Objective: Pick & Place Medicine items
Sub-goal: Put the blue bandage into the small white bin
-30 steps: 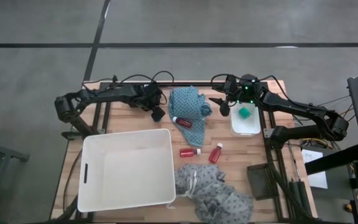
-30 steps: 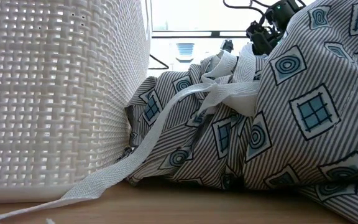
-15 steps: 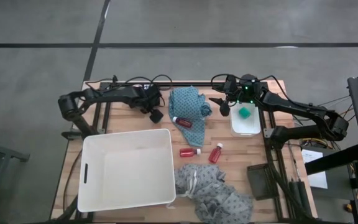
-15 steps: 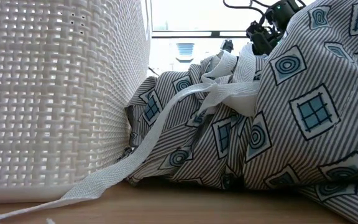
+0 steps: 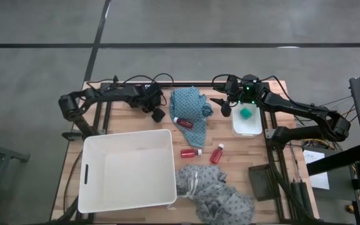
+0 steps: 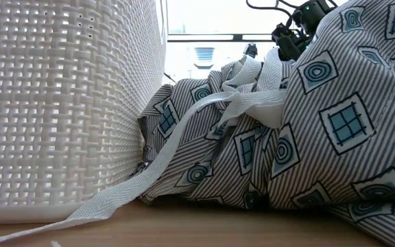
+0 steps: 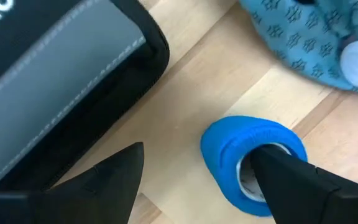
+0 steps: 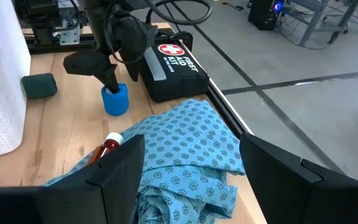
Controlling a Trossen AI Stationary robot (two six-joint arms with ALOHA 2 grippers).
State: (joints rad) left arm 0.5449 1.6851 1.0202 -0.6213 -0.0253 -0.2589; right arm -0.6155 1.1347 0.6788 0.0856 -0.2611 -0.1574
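My left gripper (image 7: 194, 155) (image 5: 155, 110) is open at the table's far edge, over a small blue roll (image 7: 253, 163) (image 8: 115, 99) that stands on end on the wood. A dark teal-green roll (image 8: 39, 85) lies beside it, toward the white basket. One red bottle (image 5: 181, 122) lies on the blue patterned cloth (image 5: 189, 107). Two more red bottles (image 5: 190, 152) (image 5: 217, 154) lie on bare wood. My right gripper (image 5: 225, 107) (image 8: 191, 143) hangs open past the cloth's right side, holding nothing. My left gripper has one finger (image 7: 284, 174) down inside the blue roll's hole (image 7: 250, 177), coming from above. The other finger (image 7: 114, 180) stands well outside the roll, apart from its wall. The roll rests upright on the table.
A large white woven basket (image 5: 128, 170) fills the near left. A black first-aid pouch (image 8: 173, 62) (image 7: 61, 68) lies just behind the blue roll. A grey patterned cloth (image 5: 217, 194) is heaped near the front edge. A white tray (image 5: 247, 126) with a green piece (image 5: 245, 113) sits right.
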